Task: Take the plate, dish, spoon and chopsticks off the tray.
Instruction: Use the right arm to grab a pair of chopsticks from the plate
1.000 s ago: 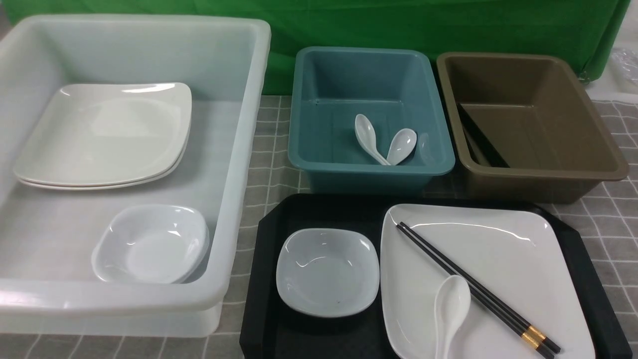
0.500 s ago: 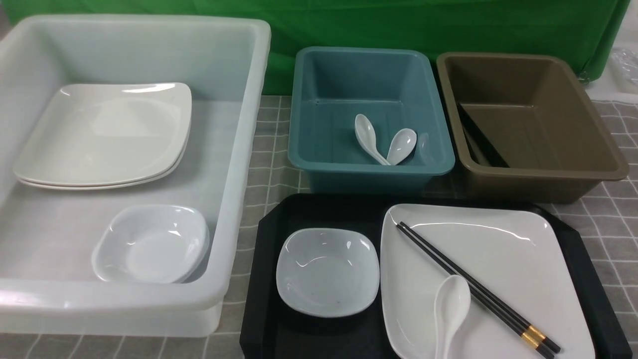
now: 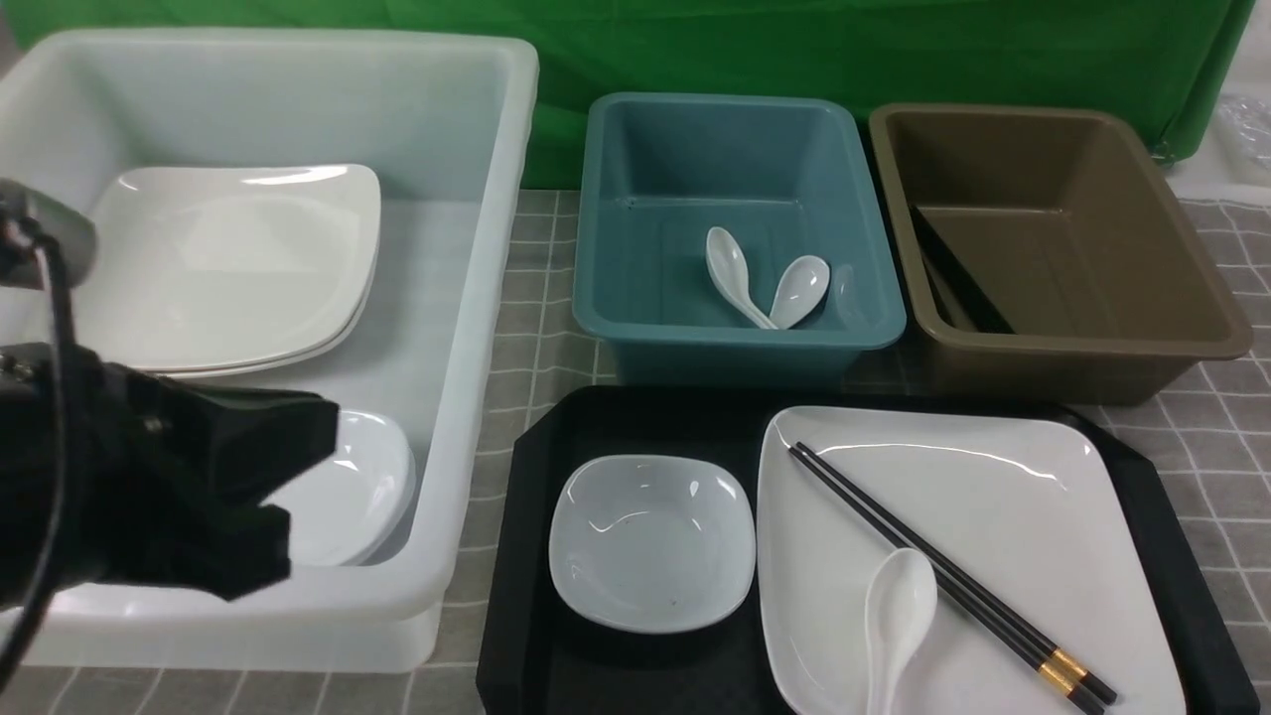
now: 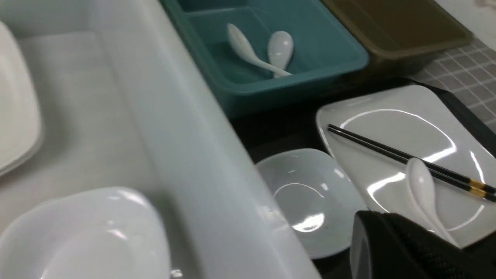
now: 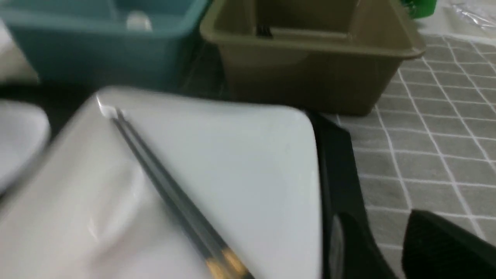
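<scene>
The black tray lies at the front centre. On its left part sits the small dish, and on its right part the large white plate. The spoon and the black chopsticks lie on the plate. My left gripper hangs shut and empty over the near part of the white bin, left of the tray. It shows as one dark mass in the left wrist view. My right gripper stands open and empty by the tray's right rim, out of the front view.
A big translucent white bin at the left holds stacked plates and dishes. Behind the tray stand a teal tub with two spoons and a brown tub with dark chopsticks. A grey checked cloth covers the table.
My left arm has come into the front view from the left and now hangs over the near part of the white bin. The things on the tray have not moved.
</scene>
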{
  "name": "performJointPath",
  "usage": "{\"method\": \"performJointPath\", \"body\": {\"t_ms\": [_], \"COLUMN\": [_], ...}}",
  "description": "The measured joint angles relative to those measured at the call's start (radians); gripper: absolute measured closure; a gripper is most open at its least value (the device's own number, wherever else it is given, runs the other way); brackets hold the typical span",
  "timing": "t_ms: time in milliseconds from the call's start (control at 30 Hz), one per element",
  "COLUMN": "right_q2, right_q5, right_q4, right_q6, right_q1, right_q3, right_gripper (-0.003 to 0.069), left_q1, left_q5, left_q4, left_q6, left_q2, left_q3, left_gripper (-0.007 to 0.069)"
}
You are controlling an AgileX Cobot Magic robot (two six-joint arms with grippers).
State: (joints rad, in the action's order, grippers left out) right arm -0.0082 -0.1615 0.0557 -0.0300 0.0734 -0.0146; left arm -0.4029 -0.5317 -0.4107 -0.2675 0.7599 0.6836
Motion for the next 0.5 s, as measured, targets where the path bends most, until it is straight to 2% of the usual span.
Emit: {"method": "performJointPath", "body": {"t_ms": [133, 233, 267, 333, 433, 500], "right_q2": [0.0, 0.0, 0.003, 0.043, 0.191, 0.382], "right_q5": [0.162, 0.23, 0.198, 0.086, -0.12, -0.313], "right_q4": [0.067, 0.078, 0.08, 0.083, 0.085, 0.083], "right_q6": [-0.265, -0.373, -0.407, -0.404, -0.274, -0.14], "right_q1": [0.0, 0.001, 0.009, 0.034, 0.1, 0.172], "right_q3": [0.0, 0.001, 0.012, 0.077, 0.264, 0.423], "right_gripper": [0.0419, 0.0423, 0.0434, 0.046, 0.0483, 0.0486], "left_q1": [-0.056, -0.06, -0.062, -0.064, -0.066, -0.066], "left_q5": [0.012, 0.013, 0.013, 0.013, 0.013, 0.014], "left_q4": [-0.011, -0.013, -0.013, -0.015, -0.042, -0.067], "left_q6": [-0.034, -0.057, -0.074, -0.094, -0.165, -0.233], "left_q2": [-0.005, -0.014, -0.017, -0.023, -0.025, -0.026], "left_q3": [0.0, 0.001, 0.001, 0.001, 0.001, 0.001], "left_gripper": [0.062, 0.062, 0.062, 0.062, 0.062, 0.062]}}
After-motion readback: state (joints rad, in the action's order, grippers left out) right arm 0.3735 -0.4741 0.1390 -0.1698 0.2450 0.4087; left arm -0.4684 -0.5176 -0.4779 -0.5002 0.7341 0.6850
